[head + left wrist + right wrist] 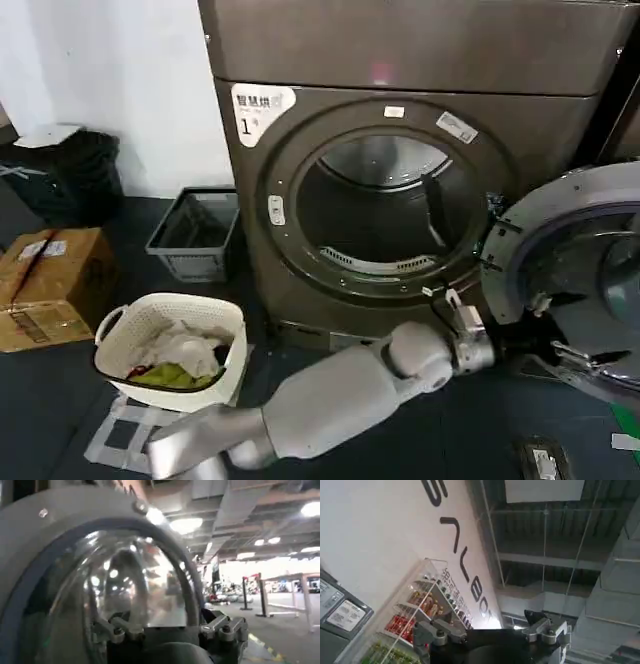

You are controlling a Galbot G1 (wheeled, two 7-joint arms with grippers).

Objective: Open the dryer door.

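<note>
The dryer stands against the wall, a bronze-grey machine with a white sticker marked "1" at its upper left corner. Its round opening is uncovered and the steel drum shows inside. The dryer door is swung wide open to the right of the opening, its grey inner face and domed glass turned towards the room.

The left arm reaches across low in front of the machine, and the left gripper sits to the right of the opening, in front of the open door's lower left part. In the left wrist view the door's glass bowl looms right in front of that gripper, whose fingers stand spread apart with nothing between them.

In the right wrist view the right gripper points up towards a ceiling and a shelf of bottles, its fingers likewise spread and empty.

On the dark floor to the left of the dryer are a white laundry basket holding clothes, a grey crate and a cardboard box.
</note>
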